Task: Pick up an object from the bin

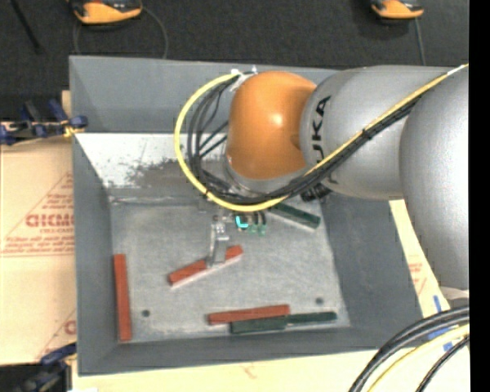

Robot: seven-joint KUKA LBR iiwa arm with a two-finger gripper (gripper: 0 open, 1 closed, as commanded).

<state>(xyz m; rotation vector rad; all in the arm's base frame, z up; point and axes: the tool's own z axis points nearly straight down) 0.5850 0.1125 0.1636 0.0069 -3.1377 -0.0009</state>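
My gripper (218,250) hangs below the orange wrist cover in the middle of the bin. Its tip comes down on the right end of a flat red stick (198,273) that lies slantwise on the bin floor. It touches or nearly touches that stick; whether the stick is gripped I cannot tell. A dark green stick (300,216) lies just right of the gripper, partly hidden under the arm.
Another red stick (122,297) lies along the left wall. Near the front wall a third red stick (249,314) lies side by side with a dark green one (286,322). The arm covers the bin's back right part.
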